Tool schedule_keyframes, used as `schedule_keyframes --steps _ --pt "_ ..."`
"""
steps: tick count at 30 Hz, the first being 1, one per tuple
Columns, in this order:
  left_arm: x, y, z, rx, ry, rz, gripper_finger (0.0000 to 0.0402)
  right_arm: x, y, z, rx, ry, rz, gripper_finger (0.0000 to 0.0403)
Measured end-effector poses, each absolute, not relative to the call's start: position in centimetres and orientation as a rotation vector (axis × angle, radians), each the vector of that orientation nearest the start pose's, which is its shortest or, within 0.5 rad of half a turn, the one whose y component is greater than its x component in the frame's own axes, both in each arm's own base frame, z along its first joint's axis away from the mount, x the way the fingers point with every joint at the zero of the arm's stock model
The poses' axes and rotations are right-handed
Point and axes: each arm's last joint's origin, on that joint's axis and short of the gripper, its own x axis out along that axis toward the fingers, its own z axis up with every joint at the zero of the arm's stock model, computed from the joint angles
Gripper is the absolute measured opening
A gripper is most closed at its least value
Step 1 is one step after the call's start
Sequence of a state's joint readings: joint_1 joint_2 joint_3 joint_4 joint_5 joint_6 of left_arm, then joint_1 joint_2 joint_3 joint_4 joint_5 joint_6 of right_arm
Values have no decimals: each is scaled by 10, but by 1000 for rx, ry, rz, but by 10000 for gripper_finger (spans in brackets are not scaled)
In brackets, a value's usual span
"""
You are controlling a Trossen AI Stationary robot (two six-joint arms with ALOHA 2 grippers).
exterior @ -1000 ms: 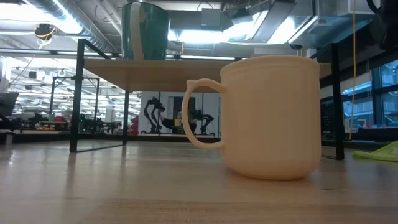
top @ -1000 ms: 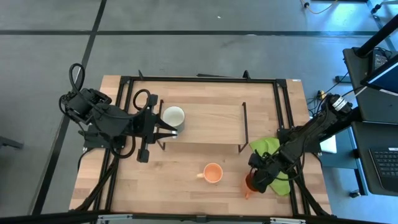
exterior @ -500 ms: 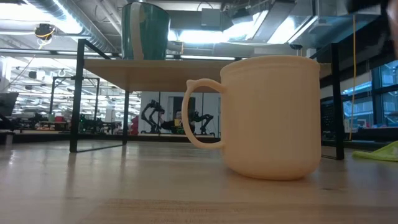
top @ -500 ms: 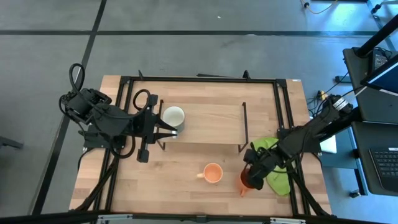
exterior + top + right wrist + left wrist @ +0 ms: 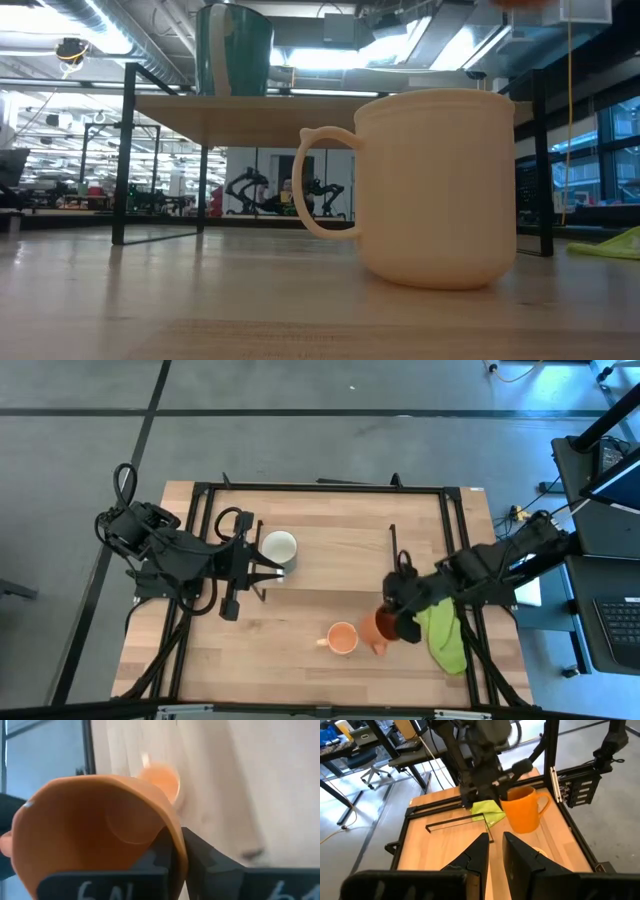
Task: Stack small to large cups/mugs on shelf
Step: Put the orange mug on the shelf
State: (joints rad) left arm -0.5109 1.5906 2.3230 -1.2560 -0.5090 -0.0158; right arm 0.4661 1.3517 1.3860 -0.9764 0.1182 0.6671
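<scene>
My right gripper (image 5: 392,622) is shut on the dark orange-brown mug (image 5: 377,626), held in the air just right of the light orange mug (image 5: 342,638), which stands on the tabletop. The light orange mug fills the low view (image 5: 435,190). The white mug (image 5: 278,547) stands upright on the left end of the light-wood shelf (image 5: 340,555). My left gripper (image 5: 272,570) is slightly open and empty beside the white mug, at the shelf's left end. The left wrist view shows the held mug (image 5: 522,810) upright. My right gripper holds the dark orange-brown mug by its rim wall (image 5: 175,837), one finger inside the mug and one outside. The fingers come from above, slanting in from the table's right. The mug hangs about upright, lifted clear of the table, its handle (image 5: 542,802) away from the fingers.
A lime-green cloth (image 5: 445,632) lies on the table right of the held mug. The shelf's black wire legs (image 5: 392,560) stand just beyond the held mug. A black frame (image 5: 455,540) runs round the table's edges.
My right gripper has carried the dark orange-brown mug up and toward the table's left and far side. The mug has gone from beside the green cloth to just right of the light orange mug. Its base now shows at the top of the low view.
</scene>
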Motion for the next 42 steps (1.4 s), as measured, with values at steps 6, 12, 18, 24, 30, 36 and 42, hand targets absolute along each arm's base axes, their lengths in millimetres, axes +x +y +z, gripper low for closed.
schedule_keyframes --steps 6,12,18,24,30,36,42 --pt "223 -109 529 241 456 8 49 268 103 384 78 926 25 23" --pt "223 -109 529 226 455 13 49 314 81 396 -61 999 -2 31" --pt "223 -109 529 182 455 23 49 341 45 421 -35 961 -40 24" --pt "223 -108 529 181 459 24 49 349 10 417 39 1085 -127 23" --pt "219 -104 520 133 557 65 49 362 -1 400 52 1160 -135 25" --pt "214 -101 514 112 633 90 49 375 -8 384 45 1205 -97 27" --pt "214 -102 513 92 648 54 49 384 -18 372 43 1232 -54 28"
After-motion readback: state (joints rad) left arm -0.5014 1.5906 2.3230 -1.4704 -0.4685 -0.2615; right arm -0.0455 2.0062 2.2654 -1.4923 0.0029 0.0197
